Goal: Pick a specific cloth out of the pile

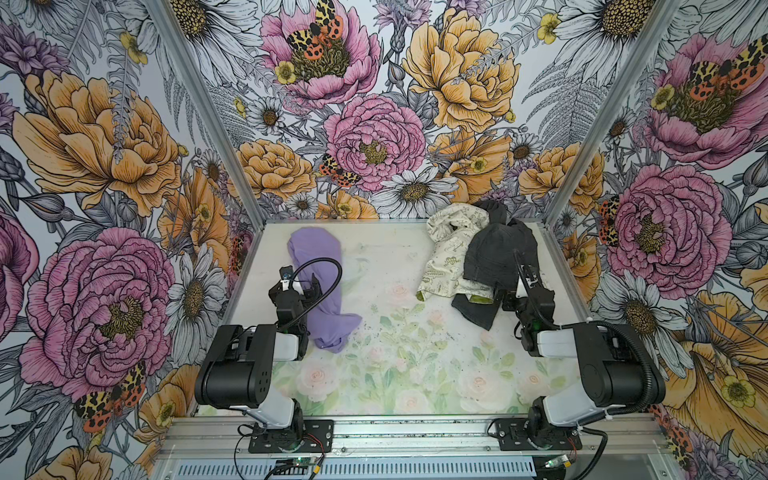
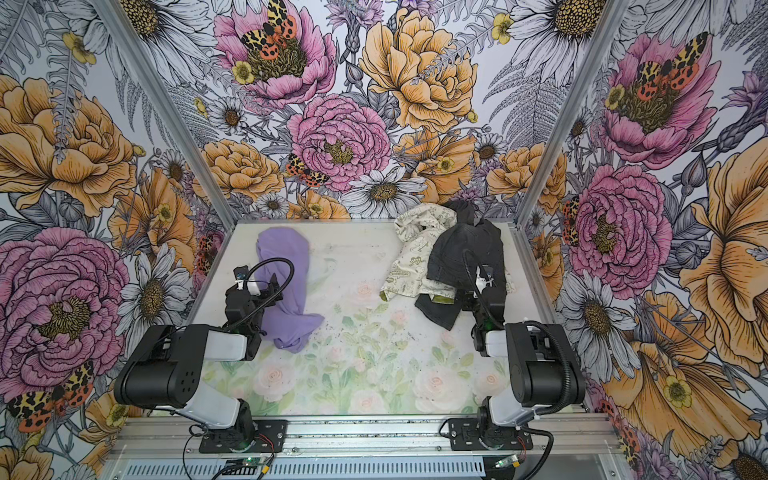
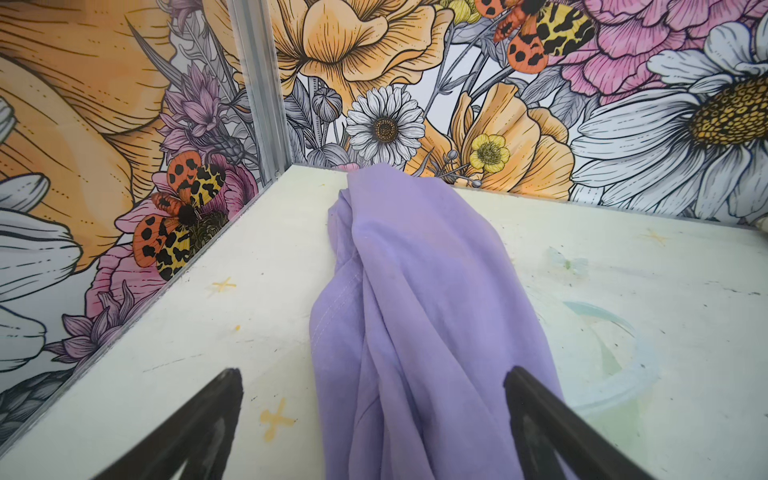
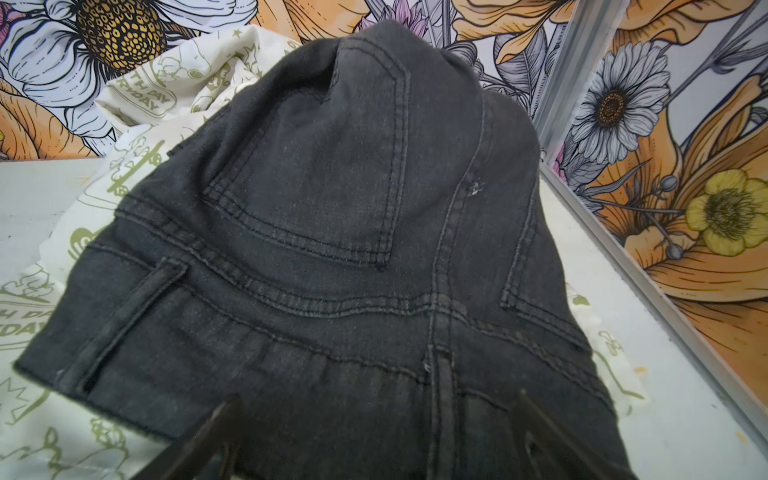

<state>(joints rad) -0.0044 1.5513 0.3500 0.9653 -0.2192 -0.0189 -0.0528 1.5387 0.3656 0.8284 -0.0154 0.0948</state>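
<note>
On the left side of the table [image 1: 395,257], the purple cloth [image 1: 318,266] lies alone, well apart from the pile [image 1: 478,257]. The left gripper [image 3: 374,374] is wide open, with the cloth below its fingers [image 3: 216,407]. The job looks done, so the arm should lift straight up and not snag a fold. The right gripper [image 4: 376,399] is open too, over the dark jeans [image 4: 353,208].

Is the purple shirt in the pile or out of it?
Out. The purple shirt lies bunched alone at the left, apart from the dark jeans and cream printed cloth heaped at the right.
</note>
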